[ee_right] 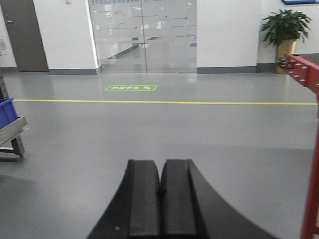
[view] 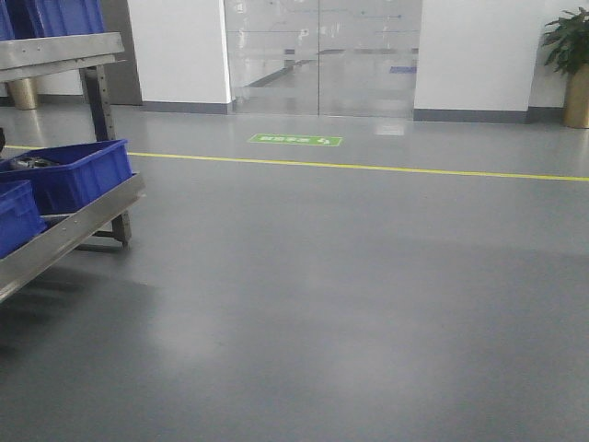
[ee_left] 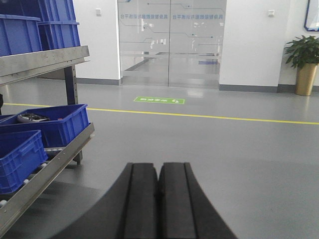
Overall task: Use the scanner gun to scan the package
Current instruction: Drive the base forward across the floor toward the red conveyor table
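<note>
**Left hand** (ee_left: 158, 172) — one; pads pressed together, nothing between them.
**Right hand** (ee_right: 161, 172) — one; likewise clenched and bare.
**Bench** (ee_left: 60, 154): one, a two-tiered roller rack, ahead and to the left of the left hand. Its long axis runs away toward the glass doors (ee_left: 169, 45). The left arm is much the nearer; the right wrist view catches only the bench's end at its left edge.
**Blue bins** (ee_left: 50, 124): two on the bench's lower tier; more on the upper tier, cropped and not countable.
**Dark item** (ee_left: 32, 118): one, in the farther lower bin; possibly the scanner gun, too small to tell.
**Package**: none in view; its place cannot be told.
**Yellow line** (ee_left: 199, 116): one, crossing the floor beyond the bench.
**Potted plant** (ee_left: 304, 64): one, well apart from the bench, far right.
</note>
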